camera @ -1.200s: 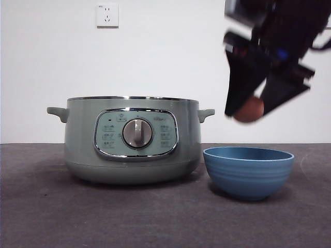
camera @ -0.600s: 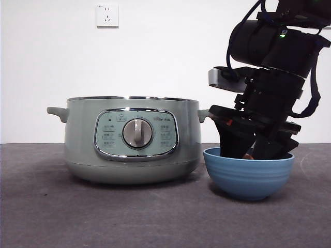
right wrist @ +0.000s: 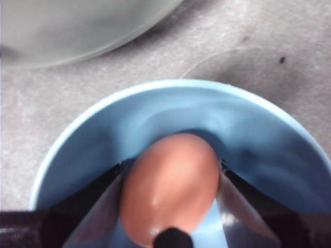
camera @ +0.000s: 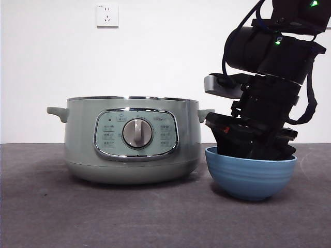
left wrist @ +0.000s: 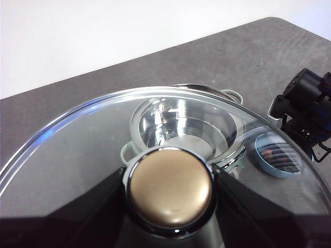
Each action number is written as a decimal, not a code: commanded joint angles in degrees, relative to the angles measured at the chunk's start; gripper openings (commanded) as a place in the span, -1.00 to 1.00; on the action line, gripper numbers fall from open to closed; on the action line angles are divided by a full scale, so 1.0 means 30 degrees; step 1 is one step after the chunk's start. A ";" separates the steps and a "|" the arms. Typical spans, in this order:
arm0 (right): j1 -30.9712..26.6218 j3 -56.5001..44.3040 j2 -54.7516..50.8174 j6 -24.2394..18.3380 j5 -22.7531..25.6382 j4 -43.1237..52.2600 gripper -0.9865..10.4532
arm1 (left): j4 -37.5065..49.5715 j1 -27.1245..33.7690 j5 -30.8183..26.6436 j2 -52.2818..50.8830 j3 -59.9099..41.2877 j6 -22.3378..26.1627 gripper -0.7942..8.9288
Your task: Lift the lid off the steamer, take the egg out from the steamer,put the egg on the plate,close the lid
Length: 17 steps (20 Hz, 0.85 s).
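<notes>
1 egg (right wrist: 169, 188), 1 plate (right wrist: 269, 139), 1 lid (left wrist: 77, 150).

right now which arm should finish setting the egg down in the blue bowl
Right. The right gripper is shut on the egg, already down inside the plate. The left gripper is busy holding the lid above the steamer.

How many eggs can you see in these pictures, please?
1: a brown egg between the right gripper jaws, down inside the blue bowl. The steamer looks empty.
</notes>
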 commanded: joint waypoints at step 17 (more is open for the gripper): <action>0.0379 -0.0073 -1.1832 0.0911 -0.0015 -0.3155 -0.05 | 0.3446 -0.0015 0.1311 0.2193 0.0306 0.0211 -0.85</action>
